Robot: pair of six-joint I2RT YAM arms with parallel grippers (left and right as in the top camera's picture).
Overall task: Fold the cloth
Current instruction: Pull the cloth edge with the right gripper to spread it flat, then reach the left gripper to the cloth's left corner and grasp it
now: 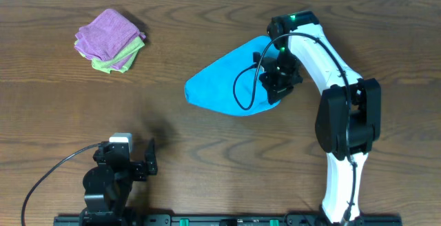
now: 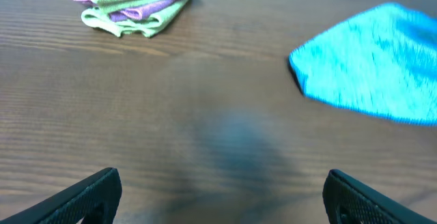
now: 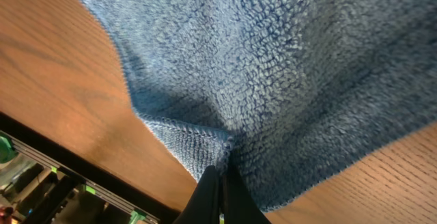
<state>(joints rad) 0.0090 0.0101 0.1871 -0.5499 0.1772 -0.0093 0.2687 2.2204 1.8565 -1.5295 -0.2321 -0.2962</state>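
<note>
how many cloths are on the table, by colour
blue cloth: 1
purple cloth: 2
light green cloth: 2
total: 5

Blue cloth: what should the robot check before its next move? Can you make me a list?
1. Right gripper holding the cloth: ok, shut on a bunched edge.
2. Left gripper out of the way: ok, open and apart from the cloth.
3. Purple and green pile clear of the cloth: ok, far off to the side.
4. Cloth lying flat and even: not ok, it makes a pointed, lopsided shape.
5. Black cable free of the cloth: cannot tell, from overhead it loops across it.
</note>
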